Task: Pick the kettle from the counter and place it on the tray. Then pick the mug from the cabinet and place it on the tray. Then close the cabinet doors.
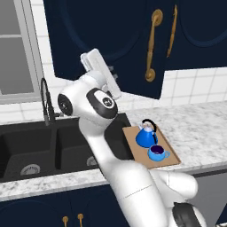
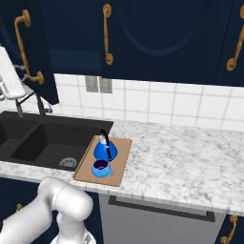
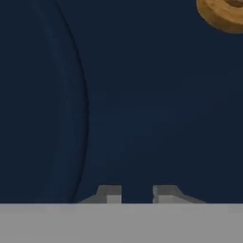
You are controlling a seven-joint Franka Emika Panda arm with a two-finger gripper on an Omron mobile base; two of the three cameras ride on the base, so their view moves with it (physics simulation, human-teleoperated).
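Cabinet door (image 3: 142, 109) fronts the hand (image 3: 136, 192), handle (image 3: 222, 14) cut off.

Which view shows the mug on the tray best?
The left base view: the mug sits near and unobstructed on the tray, in front of the kettle, its handle pointing right. The right base view shows it smaller, dark inside visible. The hand view faces a navy cabinet door.

Kitchen, rendered. Evidence: black double sink (image 1: 40, 150) with dark tap (image 1: 45, 102); speckled marble-look counter (image 2: 181, 162); white tiled wall (image 2: 157, 102); navy wall cabinet doors (image 1: 111, 40) with brass handles (image 1: 153, 44); blue kettle (image 2: 105, 148) and mug (image 2: 100, 167) on a wooden tray (image 2: 121, 164).
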